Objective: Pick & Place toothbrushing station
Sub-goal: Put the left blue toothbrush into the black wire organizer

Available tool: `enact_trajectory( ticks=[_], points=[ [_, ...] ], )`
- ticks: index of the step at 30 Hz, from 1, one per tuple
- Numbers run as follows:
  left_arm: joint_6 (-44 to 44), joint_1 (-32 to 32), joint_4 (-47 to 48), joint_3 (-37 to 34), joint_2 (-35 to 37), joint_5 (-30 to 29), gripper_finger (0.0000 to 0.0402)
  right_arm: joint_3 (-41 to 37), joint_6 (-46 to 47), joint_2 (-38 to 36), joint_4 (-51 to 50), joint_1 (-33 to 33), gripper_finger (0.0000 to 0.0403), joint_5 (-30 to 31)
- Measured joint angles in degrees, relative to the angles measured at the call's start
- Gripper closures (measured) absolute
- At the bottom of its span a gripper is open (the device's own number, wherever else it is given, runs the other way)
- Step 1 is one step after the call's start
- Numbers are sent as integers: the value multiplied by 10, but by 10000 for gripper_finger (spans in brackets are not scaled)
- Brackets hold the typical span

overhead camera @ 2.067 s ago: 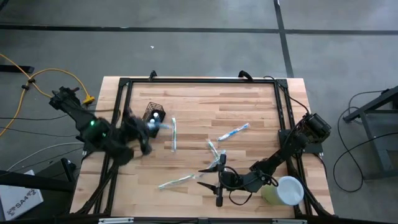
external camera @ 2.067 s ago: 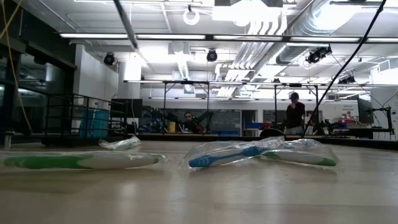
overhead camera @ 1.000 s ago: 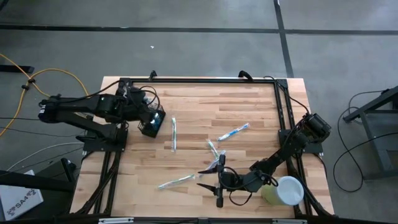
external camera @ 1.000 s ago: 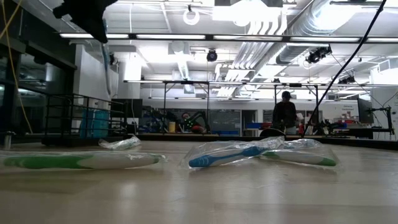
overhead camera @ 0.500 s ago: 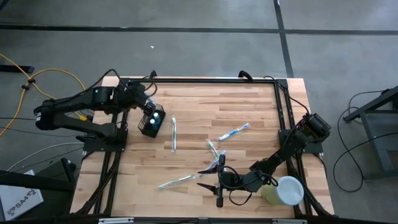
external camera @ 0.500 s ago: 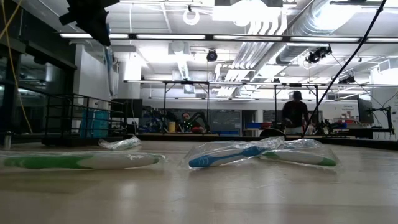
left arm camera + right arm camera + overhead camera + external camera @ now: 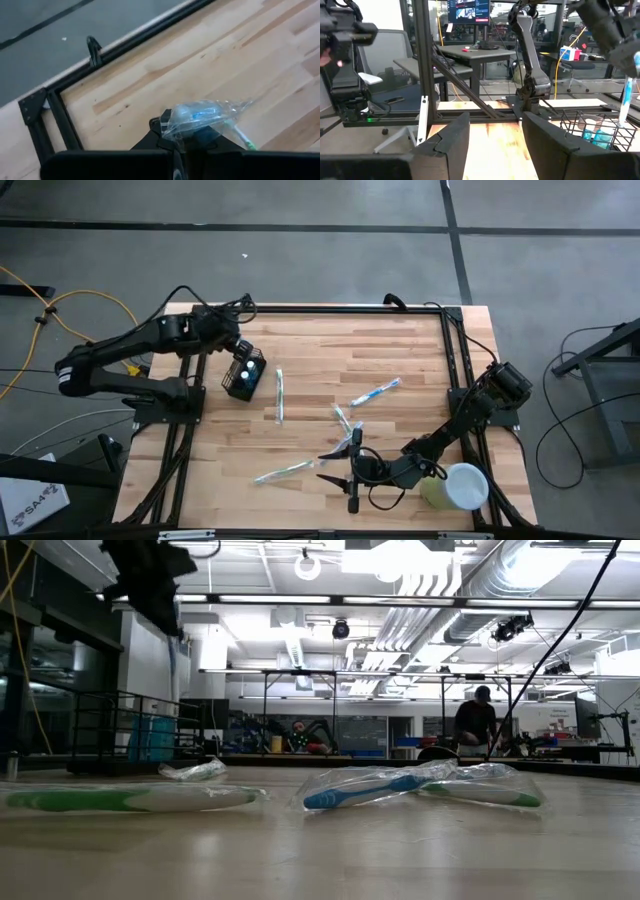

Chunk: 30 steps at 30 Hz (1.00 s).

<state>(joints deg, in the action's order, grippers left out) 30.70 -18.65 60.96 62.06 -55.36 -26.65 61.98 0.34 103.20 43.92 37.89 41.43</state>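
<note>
The toothbrushing station, a small black wire-mesh holder [image 7: 243,376], stands on the wooden table near the far left; the right wrist view shows it too [image 7: 592,131], with bluish things inside. My left gripper [image 7: 236,352] hovers just above it, shut on a plastic-wrapped toothbrush [image 7: 626,97]. The brush hangs down at the holder's rim; I cannot tell whether its lower end is inside. My right gripper [image 7: 338,466] waits open and level near the table's front middle. My left gripper pinches the wrapped toothbrush at its upper end [image 7: 186,125] between the two fingers, slanting down from the table's left side. The crinkled wrap [image 7: 200,112] sticks out beyond the fingertips. The brush hangs nearly upright below the fingers, clear of the table.
Several wrapped toothbrushes lie loose on the table: one beside the holder [image 7: 279,395], one at mid-right [image 7: 376,392], one in the middle [image 7: 345,420], one near the front [image 7: 283,472]. A pale green cup [image 7: 456,486] stands at the front right. A black frame [image 7: 320,309] edges the table.
My left arm has swung round, its forearm going toward the table's far edge, and the wrist has turned. Its gripper has shifted toward the table's far edge and stays shut on the toothbrush above the holder.
</note>
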Motion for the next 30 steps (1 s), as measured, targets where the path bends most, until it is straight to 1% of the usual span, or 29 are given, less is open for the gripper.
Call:
enact_trajectory(
  ticks=[9,15,19,22,25,30],
  points=[
    [-40,-49,-132,-102,0,78,396,0,-1,0,0,0,230,0],
    [-55,-92,-171,-154,0,127,396,0,-1,0,0,0,230,0],
    [-62,-110,-207,-178,1,144,396,0,-1,0,0,0,230,0],
    [-68,-113,-224,-183,1,154,395,0,-1,0,0,0,230,0],
    [-70,-113,-231,-184,0,157,378,0,-1,0,0,0,230,0],
    [-69,-113,-229,-186,-1,149,333,0,-1,0,-1,0,230,0]
  ],
)
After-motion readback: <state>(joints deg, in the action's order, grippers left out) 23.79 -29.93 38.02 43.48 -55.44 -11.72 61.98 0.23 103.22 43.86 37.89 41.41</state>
